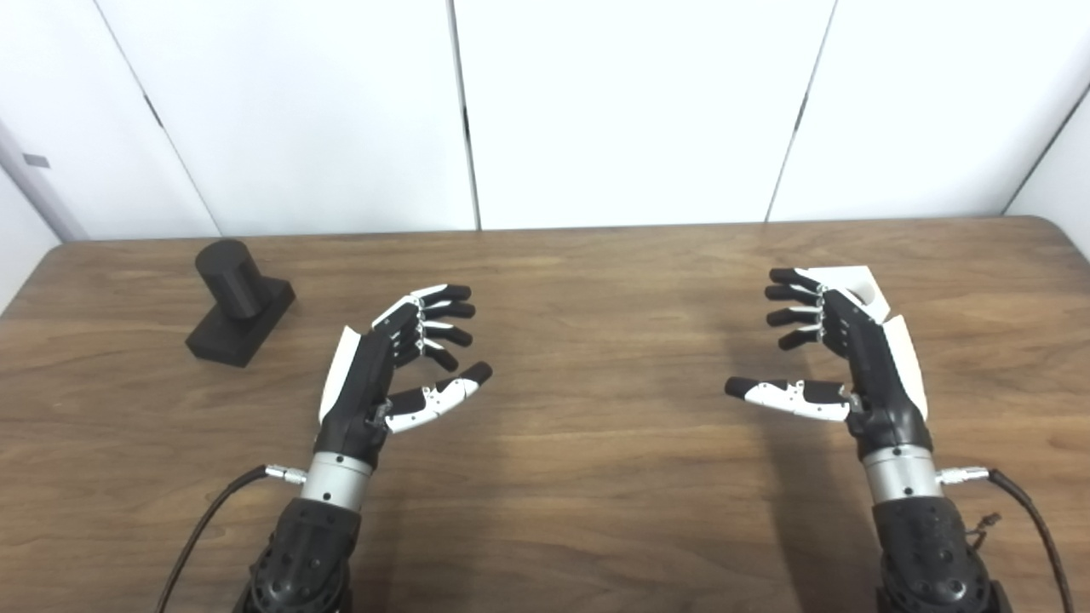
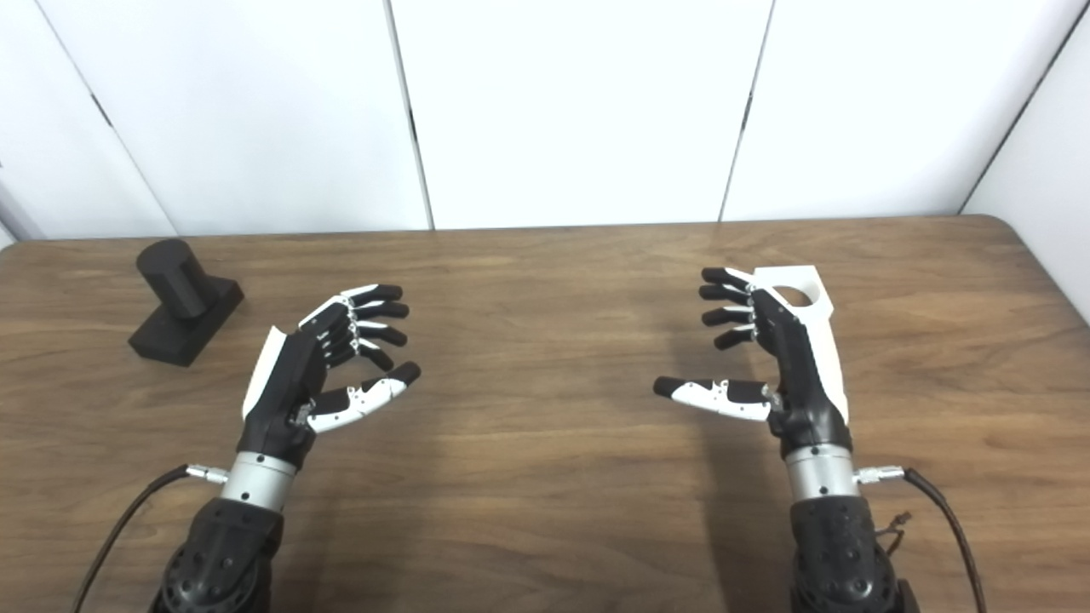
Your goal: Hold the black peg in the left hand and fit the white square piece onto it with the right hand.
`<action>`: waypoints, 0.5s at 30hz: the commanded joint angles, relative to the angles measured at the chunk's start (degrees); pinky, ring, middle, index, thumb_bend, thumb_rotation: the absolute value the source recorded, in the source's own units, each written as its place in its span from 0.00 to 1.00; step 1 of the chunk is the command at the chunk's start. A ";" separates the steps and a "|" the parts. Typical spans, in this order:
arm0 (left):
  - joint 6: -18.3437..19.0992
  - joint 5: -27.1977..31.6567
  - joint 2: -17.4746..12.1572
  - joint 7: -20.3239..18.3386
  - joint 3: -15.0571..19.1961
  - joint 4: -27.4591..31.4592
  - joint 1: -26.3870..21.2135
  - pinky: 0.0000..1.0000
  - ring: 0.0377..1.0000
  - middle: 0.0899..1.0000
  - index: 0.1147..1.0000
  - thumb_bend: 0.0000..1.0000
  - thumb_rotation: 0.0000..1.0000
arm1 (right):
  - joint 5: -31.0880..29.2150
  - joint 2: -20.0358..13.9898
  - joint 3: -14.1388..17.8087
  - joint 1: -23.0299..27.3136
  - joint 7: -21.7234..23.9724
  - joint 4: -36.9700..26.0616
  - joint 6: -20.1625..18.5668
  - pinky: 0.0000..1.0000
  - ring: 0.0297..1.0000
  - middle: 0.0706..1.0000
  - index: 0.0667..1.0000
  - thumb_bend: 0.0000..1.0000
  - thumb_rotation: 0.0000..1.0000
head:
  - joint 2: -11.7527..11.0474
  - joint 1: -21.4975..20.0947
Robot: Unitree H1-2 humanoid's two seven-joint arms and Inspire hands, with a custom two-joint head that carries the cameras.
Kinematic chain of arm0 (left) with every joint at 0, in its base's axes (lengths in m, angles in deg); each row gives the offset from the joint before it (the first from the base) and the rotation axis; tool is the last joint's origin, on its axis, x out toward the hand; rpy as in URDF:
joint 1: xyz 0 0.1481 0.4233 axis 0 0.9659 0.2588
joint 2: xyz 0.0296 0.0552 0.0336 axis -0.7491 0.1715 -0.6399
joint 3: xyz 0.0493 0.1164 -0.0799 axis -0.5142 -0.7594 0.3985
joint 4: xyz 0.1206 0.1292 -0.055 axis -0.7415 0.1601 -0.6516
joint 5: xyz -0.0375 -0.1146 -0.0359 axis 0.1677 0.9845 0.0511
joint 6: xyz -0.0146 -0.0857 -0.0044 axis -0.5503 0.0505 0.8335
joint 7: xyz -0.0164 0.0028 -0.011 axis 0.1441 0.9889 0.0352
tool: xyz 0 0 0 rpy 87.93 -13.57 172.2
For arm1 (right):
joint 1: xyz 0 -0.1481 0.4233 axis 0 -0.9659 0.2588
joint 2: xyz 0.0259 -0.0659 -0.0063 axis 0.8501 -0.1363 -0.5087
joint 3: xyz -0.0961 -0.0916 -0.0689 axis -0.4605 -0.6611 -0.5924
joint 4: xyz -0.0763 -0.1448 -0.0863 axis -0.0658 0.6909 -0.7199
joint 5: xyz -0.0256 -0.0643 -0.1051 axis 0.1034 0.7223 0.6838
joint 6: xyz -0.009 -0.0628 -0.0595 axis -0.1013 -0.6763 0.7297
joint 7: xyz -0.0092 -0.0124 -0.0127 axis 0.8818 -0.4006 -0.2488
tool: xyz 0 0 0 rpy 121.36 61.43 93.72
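Note:
The black peg (image 1: 236, 300), a short cylinder on an oblong black base, stands on the wooden table (image 1: 579, 477) at the far left. My left hand (image 1: 400, 362) is open and empty, to the right of the peg and well apart from it. The white square piece (image 2: 796, 289) with a round hole lies flat on the table at the right, partly hidden behind my right hand (image 1: 830, 353). My right hand is open and empty, hovering just in front of and left of the piece.
White wall panels (image 1: 596, 102) rise behind the table's far edge. Cables run from both wrists toward the bottom edge. The table's rounded right corner (image 1: 1056, 230) lies beyond the white piece.

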 commanded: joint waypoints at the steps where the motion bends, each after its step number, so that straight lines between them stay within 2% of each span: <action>1: -2.42 0.20 -0.38 0.28 0.13 0.24 -1.93 0.47 0.61 0.69 0.71 0.60 0.00 | -0.11 -0.03 0.08 1.37 -0.54 -1.63 1.27 0.51 0.63 0.70 0.73 0.60 0.07 | 0.06 -0.05; 12: -2.37 0.93 0.00 -0.06 -0.07 0.06 -1.82 0.47 0.61 0.70 0.71 0.60 0.00 | -0.25 -0.46 0.34 1.37 -0.62 -1.21 1.76 0.51 0.63 0.70 0.73 0.61 0.05 | -0.22 1.63; 15: -2.74 0.66 -0.10 -0.13 -0.26 -0.05 -1.80 0.47 0.61 0.70 0.71 0.60 0.00 | -0.11 -0.75 0.40 1.34 -0.59 -0.97 1.89 0.51 0.63 0.70 0.73 0.60 0.05 | -0.78 4.28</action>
